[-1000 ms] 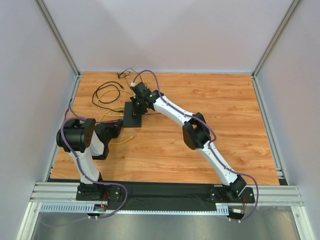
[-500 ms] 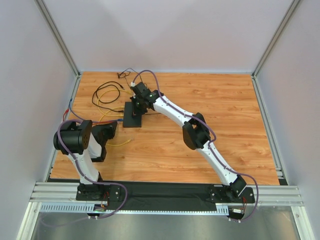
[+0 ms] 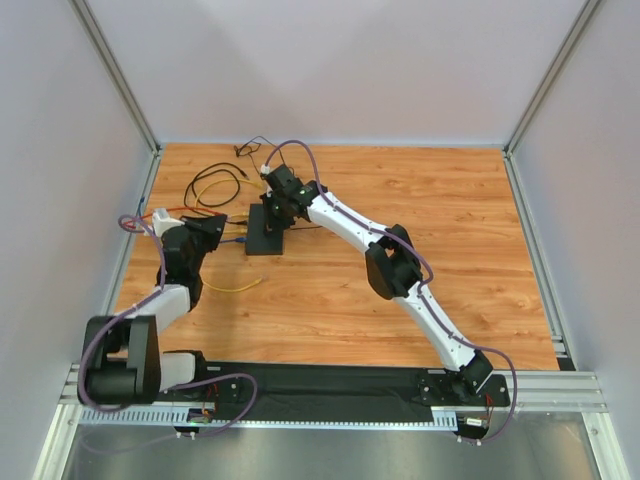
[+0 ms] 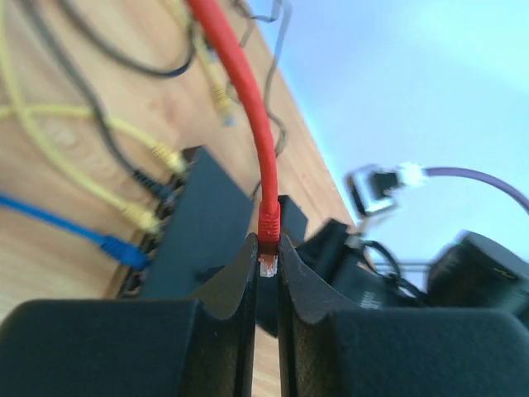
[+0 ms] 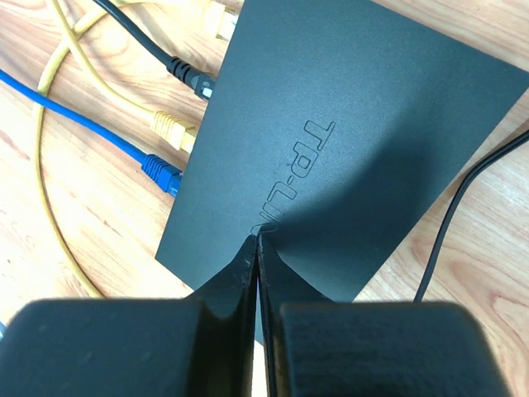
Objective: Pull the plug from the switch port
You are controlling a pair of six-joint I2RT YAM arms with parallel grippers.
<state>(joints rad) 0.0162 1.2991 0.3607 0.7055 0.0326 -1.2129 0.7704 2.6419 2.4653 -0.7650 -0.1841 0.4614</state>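
The switch [image 3: 265, 233] is a flat black box left of centre on the table, with sockets on its left edge. My left gripper [image 3: 214, 227] is just left of it and shut on a red plug [image 4: 269, 248]. The plug's clear tip is out of the sockets, in the air above the switch [image 4: 202, 223], and its red cable [image 4: 240, 91] runs away from the jaws. My right gripper [image 3: 276, 213] is shut and empty, its tips [image 5: 258, 241] pressed down on the switch's top [image 5: 331, 141]. Blue [image 5: 161, 172], yellow [image 5: 172, 129] and black [image 5: 190, 78] plugs sit in the sockets.
Loose yellow and black cables [image 3: 215, 190] loop on the table behind and left of the switch. A yellow cable [image 3: 232, 286] lies in front of the left gripper. A thin black wire [image 5: 450, 215] runs off the switch's right side. Walls close in on the left and at the back.
My left arm has lifted its gripper up away from the switch's sockets, shut on the red plug. The right arm has not moved.
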